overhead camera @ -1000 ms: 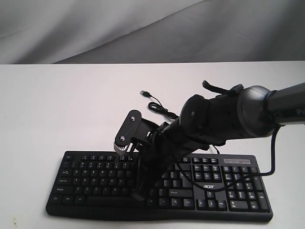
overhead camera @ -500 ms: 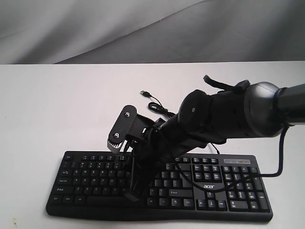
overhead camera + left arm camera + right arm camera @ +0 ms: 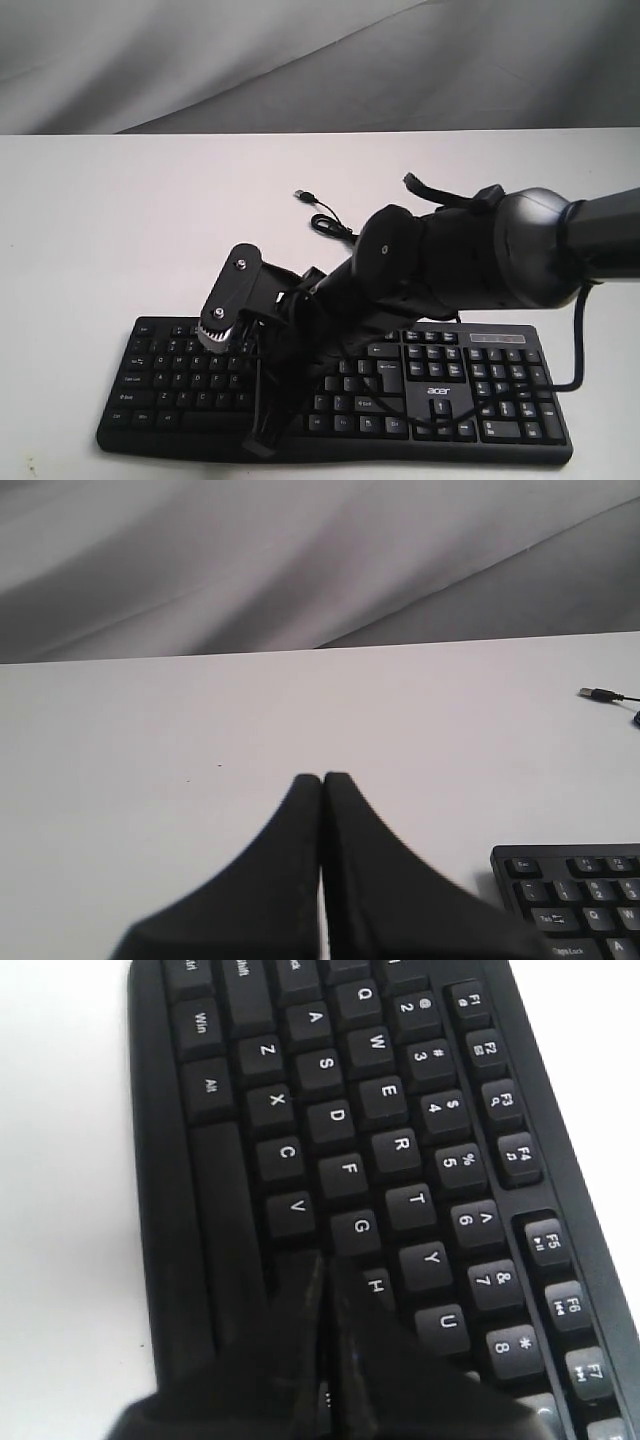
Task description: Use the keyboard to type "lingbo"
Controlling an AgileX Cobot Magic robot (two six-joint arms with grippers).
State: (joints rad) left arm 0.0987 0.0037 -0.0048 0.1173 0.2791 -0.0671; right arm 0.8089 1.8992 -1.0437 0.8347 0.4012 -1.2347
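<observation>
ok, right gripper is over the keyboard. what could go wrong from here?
1. The right gripper is shut, and its blunt tip sits among V, G and H. A press here may catch a neighbouring key.
2. A loose black cable droops from that arm onto the number pad side of the keyboard. It could snag or drag on keys as the arm moves.
</observation>
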